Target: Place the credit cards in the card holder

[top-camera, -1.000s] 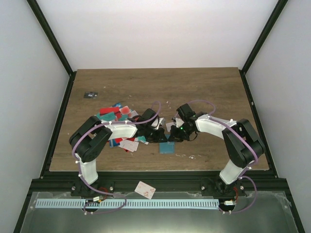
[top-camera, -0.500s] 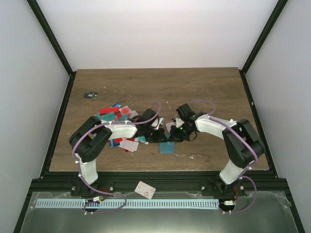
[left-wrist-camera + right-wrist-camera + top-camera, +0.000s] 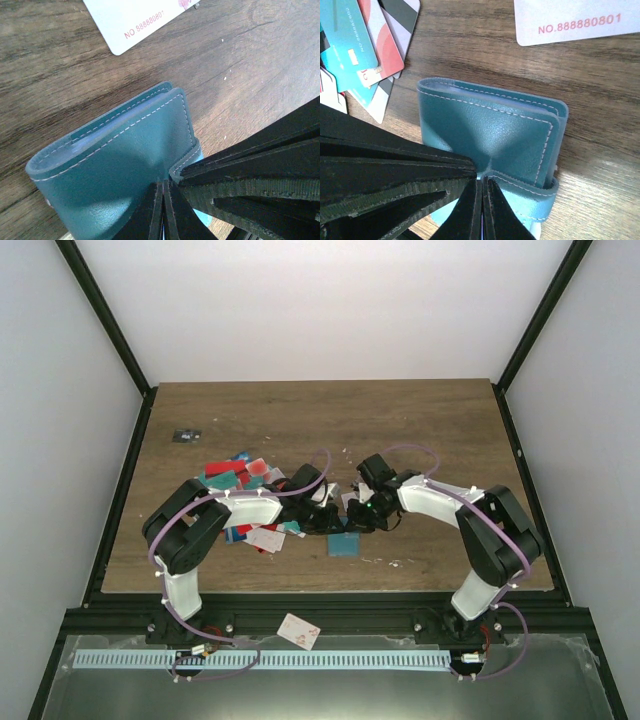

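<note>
Teal-blue leather with white stitches: that is the card holder (image 3: 490,135). It lies folded shut near the middle of the wooden table (image 3: 400,430), with its little tab (image 3: 540,200) wrapped round one edge.

I think the job right now is to get it open, because no card can go in while it is folded. The next move needs one side held down and the cover lifted, so the pockets show.

The left gripper (image 3: 163,187) and the right gripper (image 3: 482,185) meet at the holder from two sides. Both have their fingers pressed together, tips right on the cover. I cannot tell if they pinch any leather. Neither holds a card.

The credit cards (image 3: 240,480) lie loose around. A white card (image 3: 575,20) is just beside the holder, and one card (image 3: 298,630) lies off the table's near edge.
</note>
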You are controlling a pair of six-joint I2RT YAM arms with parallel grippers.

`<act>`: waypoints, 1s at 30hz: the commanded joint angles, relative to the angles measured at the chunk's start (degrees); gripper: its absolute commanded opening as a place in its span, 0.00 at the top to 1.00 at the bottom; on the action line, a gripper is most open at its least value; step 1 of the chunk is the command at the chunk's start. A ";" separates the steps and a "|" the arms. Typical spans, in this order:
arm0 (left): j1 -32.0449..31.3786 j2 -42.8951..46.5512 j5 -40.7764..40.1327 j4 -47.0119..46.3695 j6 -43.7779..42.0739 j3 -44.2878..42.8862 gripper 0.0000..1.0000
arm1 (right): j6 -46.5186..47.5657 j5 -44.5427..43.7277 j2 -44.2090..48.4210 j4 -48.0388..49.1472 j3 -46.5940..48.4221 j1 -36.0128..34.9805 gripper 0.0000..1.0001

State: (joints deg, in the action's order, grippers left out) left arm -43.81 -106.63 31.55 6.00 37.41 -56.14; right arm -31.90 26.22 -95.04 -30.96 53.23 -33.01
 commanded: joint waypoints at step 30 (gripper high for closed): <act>-0.31 -1.61 -0.80 1.39 -1.56 0.91 0.96 | -2.98 -4.05 -4.09 -3.91 3.29 -2.24 0.99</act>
State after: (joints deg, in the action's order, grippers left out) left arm -43.81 -106.63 31.77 5.98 36.82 -56.14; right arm -33.74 22.96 -96.77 -36.56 56.66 -34.33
